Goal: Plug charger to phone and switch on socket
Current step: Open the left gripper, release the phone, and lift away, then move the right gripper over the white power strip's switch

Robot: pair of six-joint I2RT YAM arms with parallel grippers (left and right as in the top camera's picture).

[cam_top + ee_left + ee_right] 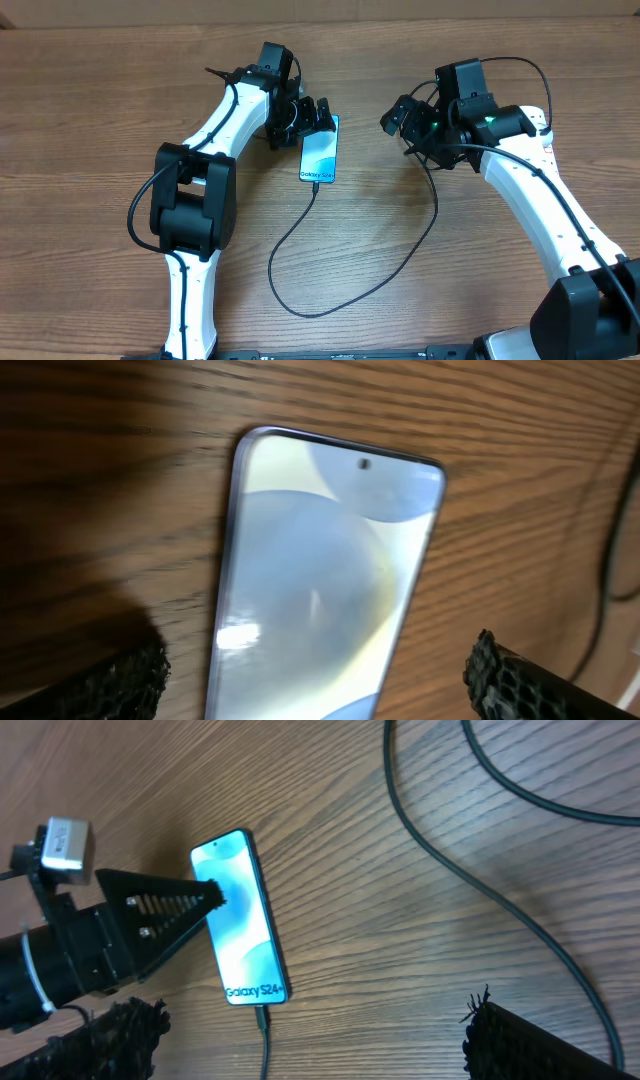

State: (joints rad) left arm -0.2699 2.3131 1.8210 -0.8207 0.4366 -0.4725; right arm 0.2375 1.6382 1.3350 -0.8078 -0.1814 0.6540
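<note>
The phone point(320, 152) lies flat on the wooden table, its screen lit and reading "Galaxy S24+". The charger point(300, 300) is a thin black cable whose tip point(262, 1018) sits in the phone's bottom edge. It loops toward the front and back up toward the right arm. My left gripper point(316, 114) hovers open over the phone's top end, and its fingers point(112, 682) straddle the phone point(320, 580) without touching it. My right gripper point(394, 118) is open and empty, to the right of the phone point(240, 920). The socket is partly hidden behind the right arm.
Black cable point(450, 835) runs across the wood under the right gripper point(310, 1042). The left gripper point(150, 910) shows at the left of the right wrist view. Bare wooden tabletop point(90, 120) spreads around both arms.
</note>
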